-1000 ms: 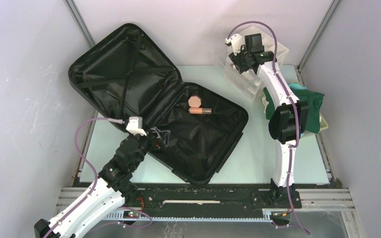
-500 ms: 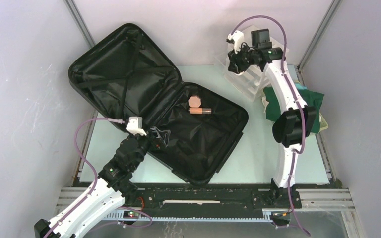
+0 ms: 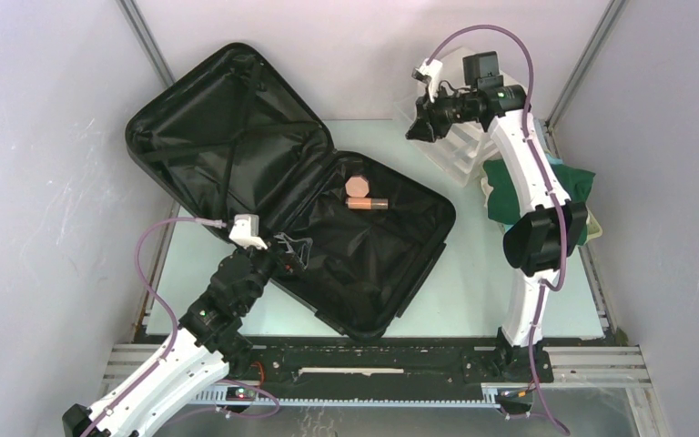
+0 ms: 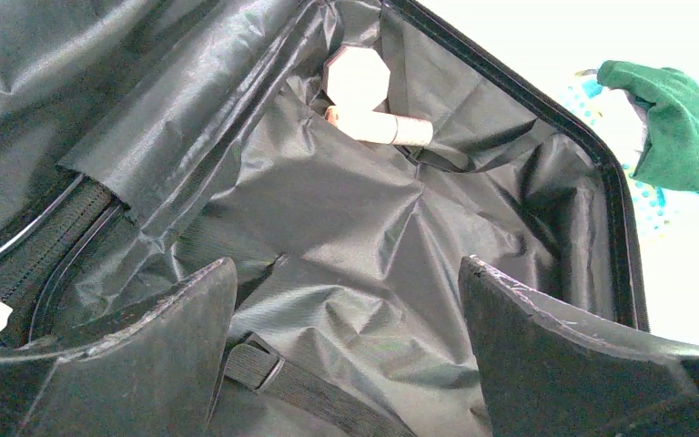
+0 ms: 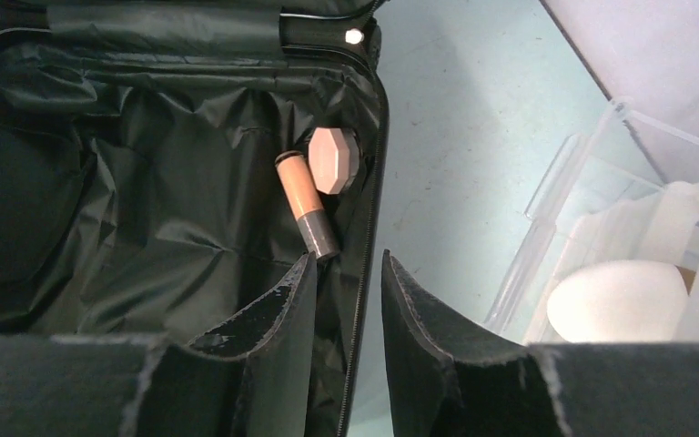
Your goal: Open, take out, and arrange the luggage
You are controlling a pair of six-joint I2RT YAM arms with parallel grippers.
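Observation:
The luggage (image 3: 237,137) is a black suitcase lying open, lid at the back left and base half (image 3: 391,264) toward the middle. A pinkish octagonal case (image 3: 358,185) and an orange tube with a grey cap (image 3: 367,204) lie in the base half, also in the left wrist view (image 4: 357,79) (image 4: 382,127) and the right wrist view (image 5: 333,159) (image 5: 305,205). My left gripper (image 3: 293,251) is wide open and empty over the lining (image 4: 346,273) near the hinge. My right gripper (image 3: 417,129) is raised beside the suitcase's far right edge, its jaws (image 5: 348,259) a narrow gap apart and empty.
A clear three-tier drawer organizer (image 3: 460,150) stands at the back right, with a white egg-shaped item (image 5: 614,300) in it. A green cloth (image 3: 510,196) lies over a pale basket (image 3: 593,223) at the right edge. A strap buckle (image 4: 259,360) lies on the lining below my left fingers.
My right arm has lifted and swung its gripper left, from over the drawer organizer toward the suitcase. The left arm and the items in the suitcase have not moved.

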